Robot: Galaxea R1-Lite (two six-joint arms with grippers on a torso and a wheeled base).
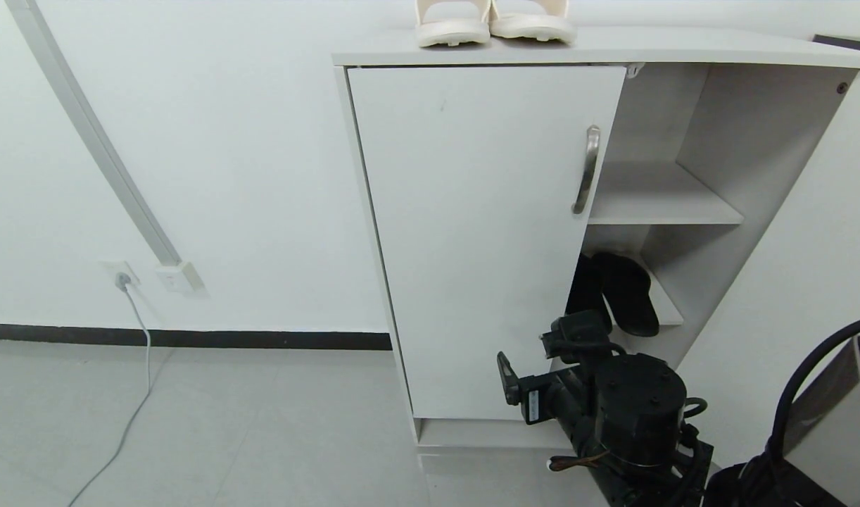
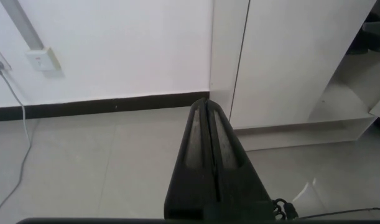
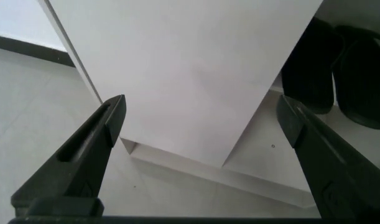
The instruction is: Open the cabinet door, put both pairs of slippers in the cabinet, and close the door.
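The white cabinet (image 1: 599, 48) has its left door (image 1: 486, 232) shut, with a metal handle (image 1: 586, 169), and its right door (image 1: 810, 232) swung open. A black pair of slippers (image 1: 616, 292) leans on the lower shelf inside, and the right wrist view shows the black pair (image 3: 339, 68) too. A cream pair of slippers (image 1: 493, 24) sits on the cabinet top. My right gripper (image 1: 542, 355) hangs open and empty low in front of the shut door's lower edge (image 3: 199, 112). My left gripper (image 2: 207, 104) is shut on nothing, above the floor left of the cabinet (image 2: 295, 56).
A middle shelf (image 1: 655, 197) inside the cabinet is bare. A wall socket (image 1: 124, 276) with a grey cable (image 1: 138, 380) and a slanted conduit (image 1: 92, 134) are on the left wall. Tiled floor lies open to the left. A grey box (image 1: 845, 415) stands at the right.
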